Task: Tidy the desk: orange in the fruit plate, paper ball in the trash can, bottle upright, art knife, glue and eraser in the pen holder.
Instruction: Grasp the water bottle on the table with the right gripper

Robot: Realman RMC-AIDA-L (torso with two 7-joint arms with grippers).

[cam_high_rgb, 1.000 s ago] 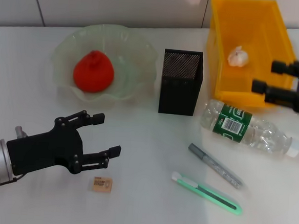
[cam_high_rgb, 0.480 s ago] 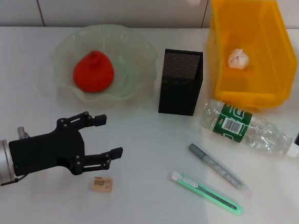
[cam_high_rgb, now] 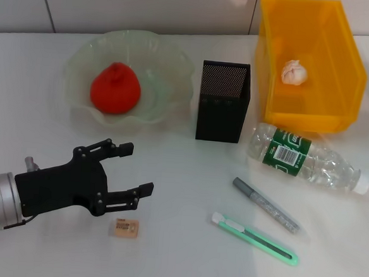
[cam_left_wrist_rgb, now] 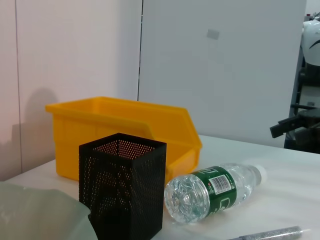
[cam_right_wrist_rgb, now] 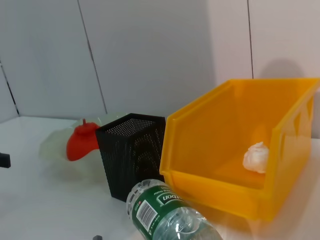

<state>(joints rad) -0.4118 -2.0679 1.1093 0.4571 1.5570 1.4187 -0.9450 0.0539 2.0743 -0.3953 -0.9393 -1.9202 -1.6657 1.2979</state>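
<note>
Gripper on the left arm (cam_high_rgb: 126, 169) sat low at the left of your head view, its fingers spread wide and holding nothing, with the small tan eraser (cam_high_rgb: 125, 227) lying on the table (cam_high_rgb: 187, 196) just below its lower fingertip. Above it, in the upper left, you had the orange (cam_high_rgb: 115, 88) resting in the pale green fruit plate (cam_high_rgb: 170, 71). At centre stood the black mesh pen holder (cam_high_rgb: 221, 109), upright and apart from the plate. Lower and to the right of it lay the grey glue stick (cam_high_rgb: 266, 205) and the green art knife (cam_high_rgb: 254, 238), side by side at a slant but not touching. Further right the bottle (cam_high_rgb: 303, 157) lay on its side, cap pointing to the right edge — just below the yellow trash can (cam_high_rgb: 309, 61), where the white paper ball (cam_high_rgb: 294, 71) sat inside. The right gripper did not appear in your head view.
</note>
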